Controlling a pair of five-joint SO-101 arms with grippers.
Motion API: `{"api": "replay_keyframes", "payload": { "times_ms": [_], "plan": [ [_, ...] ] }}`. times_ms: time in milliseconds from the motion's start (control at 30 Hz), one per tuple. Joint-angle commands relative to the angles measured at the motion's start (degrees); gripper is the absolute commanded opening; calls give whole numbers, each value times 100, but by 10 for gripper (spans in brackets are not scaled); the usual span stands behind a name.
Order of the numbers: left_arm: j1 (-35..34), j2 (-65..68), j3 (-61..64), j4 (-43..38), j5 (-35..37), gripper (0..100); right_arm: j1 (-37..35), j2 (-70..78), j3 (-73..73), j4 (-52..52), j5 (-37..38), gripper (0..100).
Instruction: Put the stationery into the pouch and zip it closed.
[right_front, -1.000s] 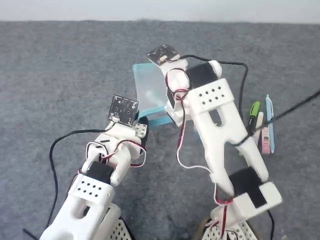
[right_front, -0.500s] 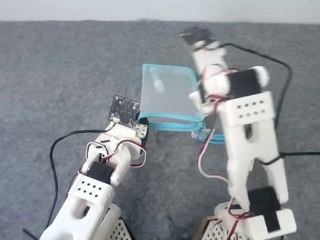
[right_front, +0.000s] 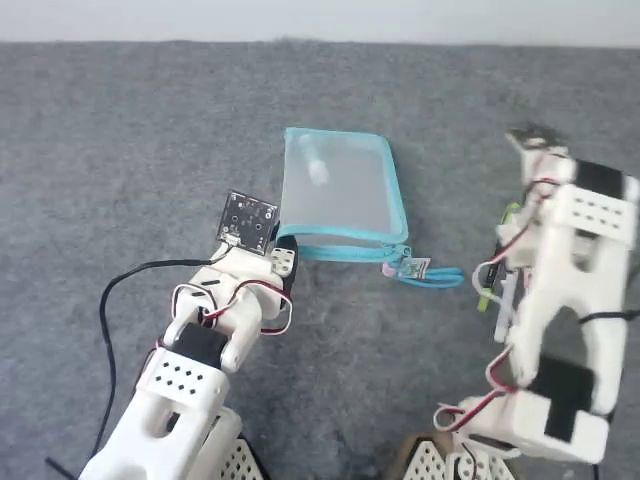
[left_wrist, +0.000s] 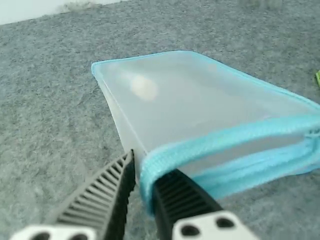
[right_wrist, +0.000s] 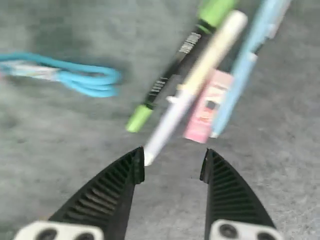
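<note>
While the left gripper (left_wrist: 142, 167) clamped the translucent blue-edged pouch (left_wrist: 200, 105), the right gripper (right_wrist: 172, 157), spread open over bunched coloured pens (right_wrist: 205, 70), was moving in to pick one up.

Rough, matt grey carpet-like cloth covers the desk (right_front: 120, 120). The pouch (right_front: 335, 185) at twelve o'clock is smooth frosted plastic, edged in woven blue cloth. The left tool (left_wrist: 145, 167) and right tool (right_wrist: 172, 160) have ribbed matt black plastic fingers.

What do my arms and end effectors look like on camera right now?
The left arm and right arm are white plastic shells with black motor blocks, dotted hole grids and loose red, white and black wires. The left end effector and right end effector have black ribbed fingers on white bases.
</note>
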Motion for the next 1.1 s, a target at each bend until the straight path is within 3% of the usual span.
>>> {"api": "replay_keyframes", "payload": {
  "times_ms": [0,433,867,1067],
  "plan": [
    [44,-9,-119,-158,-35,12,497,215,-62,-382,448,188],
    [44,-9,-31,-167,-53,12,787,1490,-62,-1560,651,188],
    [44,-9,-22,-167,-229,12,1121,1824,-88,-1851,914,188],
    [44,-9,-22,-167,-229,12,1209,1736,-475,-1499,932,188]
  ]
}}
